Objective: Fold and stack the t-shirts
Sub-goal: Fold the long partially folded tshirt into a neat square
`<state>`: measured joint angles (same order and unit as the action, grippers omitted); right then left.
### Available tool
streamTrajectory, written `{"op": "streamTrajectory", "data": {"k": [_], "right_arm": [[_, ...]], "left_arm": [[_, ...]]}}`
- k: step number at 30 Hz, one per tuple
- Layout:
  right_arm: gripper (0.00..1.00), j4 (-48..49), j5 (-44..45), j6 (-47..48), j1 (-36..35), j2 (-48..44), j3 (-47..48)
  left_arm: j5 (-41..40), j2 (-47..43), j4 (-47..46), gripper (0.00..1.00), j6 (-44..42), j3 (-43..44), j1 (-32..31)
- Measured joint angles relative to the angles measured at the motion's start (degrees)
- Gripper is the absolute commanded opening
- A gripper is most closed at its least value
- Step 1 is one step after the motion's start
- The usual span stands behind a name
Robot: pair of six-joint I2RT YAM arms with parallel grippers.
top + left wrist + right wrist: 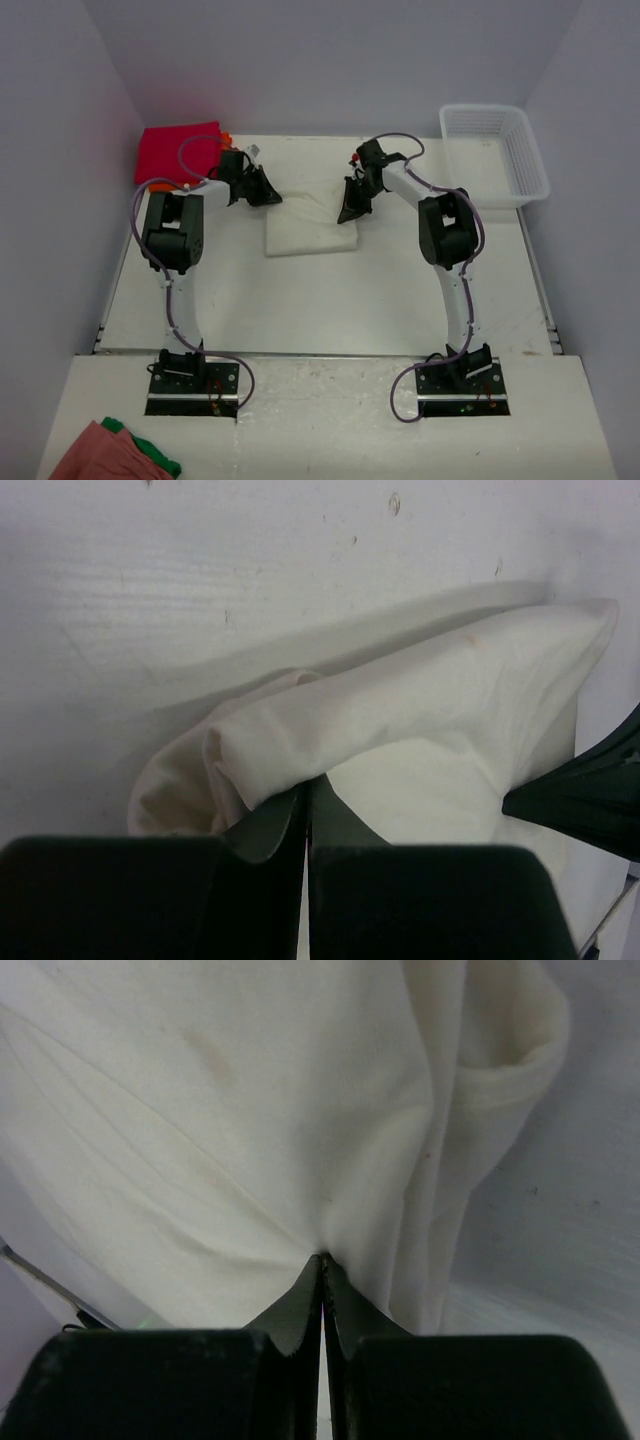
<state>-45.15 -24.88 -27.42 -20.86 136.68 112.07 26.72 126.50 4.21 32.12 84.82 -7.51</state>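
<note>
The cream-white t-shirt point(310, 225) lies folded on the table between the two arms. My left gripper point(268, 193) is shut on its far left edge; in the left wrist view the cloth point(400, 720) bunches at my closed gripper point(306, 785). My right gripper point(350, 208) is shut on its far right edge; in the right wrist view the cloth point(250, 1110) puckers at my closed gripper point(322, 1258). The magenta-red t-shirt point(178, 152) lies folded at the far left, an orange edge point(227, 134) showing beside it.
A white mesh basket point(494, 152) stands at the far right of the table point(320, 300). Salmon-pink point(100, 455) and green point(155, 458) cloths lie at the near left, in front of the left arm's base.
</note>
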Motion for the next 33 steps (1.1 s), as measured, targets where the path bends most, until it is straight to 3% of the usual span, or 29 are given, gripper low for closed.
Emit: {"op": "streamTrajectory", "data": {"k": [9, 20, 29, 31, 33], "right_arm": [[0.00, 4.42, 1.31, -2.23, -0.02, -7.21, -12.28], [0.00, 14.08, 1.88, -4.85, 0.04, -21.99, -36.89], [0.00, 19.43, 2.12, -3.82, -0.92, -30.73, -47.80], [0.04, 19.26, 2.62, -2.82, -1.66, -33.70, -49.05], [0.17, 18.97, 3.08, -1.68, -2.51, -36.52, -49.05]], "left_arm": [[0.07, -5.01, -1.81, 0.00, -0.37, -8.07, -0.44], [-4.92, -12.26, -0.98, 0.00, -2.73, -15.96, -6.91], [-9.46, -18.75, 3.15, 0.00, -4.42, -17.66, -7.87], [-12.11, -21.79, 4.52, 0.01, -4.85, -17.73, -8.31], [-15.87, -24.92, 6.54, 0.06, -5.01, -17.31, -9.27]]}}
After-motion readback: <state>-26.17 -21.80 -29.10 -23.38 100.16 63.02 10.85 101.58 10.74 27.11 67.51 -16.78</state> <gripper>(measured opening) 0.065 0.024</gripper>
